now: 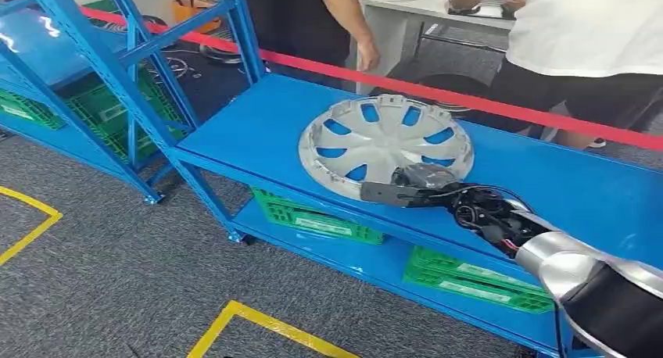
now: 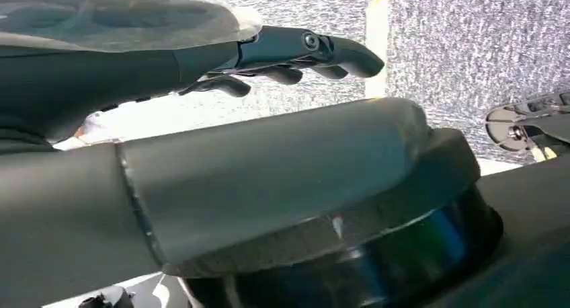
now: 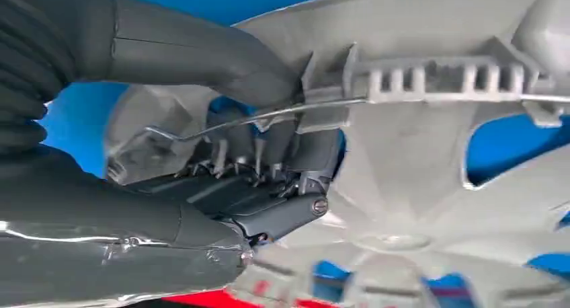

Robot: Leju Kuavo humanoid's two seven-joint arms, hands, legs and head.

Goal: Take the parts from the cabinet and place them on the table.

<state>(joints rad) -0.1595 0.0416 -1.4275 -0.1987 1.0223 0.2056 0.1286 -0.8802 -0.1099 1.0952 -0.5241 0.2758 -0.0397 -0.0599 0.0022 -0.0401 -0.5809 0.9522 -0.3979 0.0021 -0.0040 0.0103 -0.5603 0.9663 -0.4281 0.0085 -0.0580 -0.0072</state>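
Head view: right hand (image 1: pixel 418 187) gripping hubcap (image 1: pixel 375 139) rim on blue shelf (image 1: pixel 250 131), green crates (image 1: pixel 313 217) beneath

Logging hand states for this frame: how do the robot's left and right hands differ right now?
The right hand grips the silver hubcap at its rim on the blue shelf; the left hand holds nothing, fingers loosely curled above grey carpet. Both are dark grey.
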